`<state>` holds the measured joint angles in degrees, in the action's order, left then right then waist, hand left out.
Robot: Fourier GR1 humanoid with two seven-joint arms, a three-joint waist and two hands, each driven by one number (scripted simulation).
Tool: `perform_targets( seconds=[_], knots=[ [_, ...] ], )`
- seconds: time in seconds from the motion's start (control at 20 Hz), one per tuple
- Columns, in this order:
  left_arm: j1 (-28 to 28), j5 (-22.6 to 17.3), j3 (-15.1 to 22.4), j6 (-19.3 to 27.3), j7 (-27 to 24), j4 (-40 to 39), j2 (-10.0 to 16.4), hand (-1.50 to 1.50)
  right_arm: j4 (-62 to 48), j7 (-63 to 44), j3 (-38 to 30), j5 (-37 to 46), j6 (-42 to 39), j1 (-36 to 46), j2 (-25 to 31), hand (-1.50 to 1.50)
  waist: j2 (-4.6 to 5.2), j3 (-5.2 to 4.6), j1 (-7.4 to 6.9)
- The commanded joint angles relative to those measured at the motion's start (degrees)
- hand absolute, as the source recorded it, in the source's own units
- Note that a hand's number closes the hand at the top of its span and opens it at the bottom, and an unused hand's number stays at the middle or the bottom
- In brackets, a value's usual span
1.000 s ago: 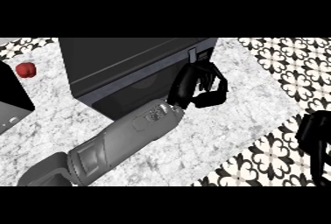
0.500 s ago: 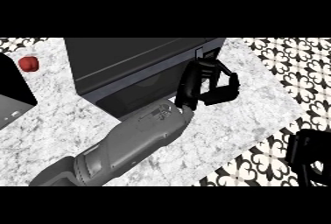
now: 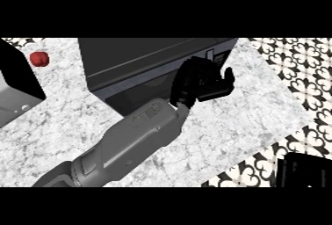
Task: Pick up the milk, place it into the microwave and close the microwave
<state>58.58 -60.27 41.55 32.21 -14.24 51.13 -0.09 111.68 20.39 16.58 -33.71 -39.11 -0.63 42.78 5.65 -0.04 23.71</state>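
Our left hand [image 3: 201, 83], thumb spread, touches the microwave [image 3: 142, 55] front at its right end; our right hand [image 3: 304, 169] lies well apart.

Black boxy microwave [image 3: 142, 57], glossy dark front, on the speckled white counter [image 3: 227, 123].

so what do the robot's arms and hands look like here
The left forearm is a rounded grey casing with panel seams and a darker ring low down. The left hand is black and blocky. The right hand shows only as a black shape at the lower right.
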Motion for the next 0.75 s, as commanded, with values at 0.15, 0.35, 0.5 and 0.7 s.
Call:
perform_targets(
  seconds=[0.15, 0.35, 0.5, 0.7],
  knots=[
    [-6.3, -5.7, -4.39, -5.4, -2.75, -7.12, 0.08, 1.5, 4.24, 0.49, 2.13, 1.1, 1.99, -4.42, -2.08, 1.5, 0.08, -0.28, -3.04],
    [-7.5, -6.31, -3.15, -8.72, -4.68, -8.88, 0.26, 1.5, 6.57, 0.29, 3.35, 2.29, 3.46, -6.96, -2.93, 1.5, 0.0, -0.31, -3.75],
    [-8.61, -7.39, -2.77, -11.63, -5.83, -9.64, 0.78, 1.5, 8.57, 0.34, 4.19, 3.62, 5.03, -9.07, -3.89, 1.5, -0.45, -0.34, -4.42],
    [-8.48, -7.89, -1.5, -13.84, -6.77, -11.24, 0.36, 1.5, 11.71, -0.34, 5.49, 5.5, 6.61, -10.57, -4.54, 1.5, -0.56, -0.37, -4.61]
  ],
)
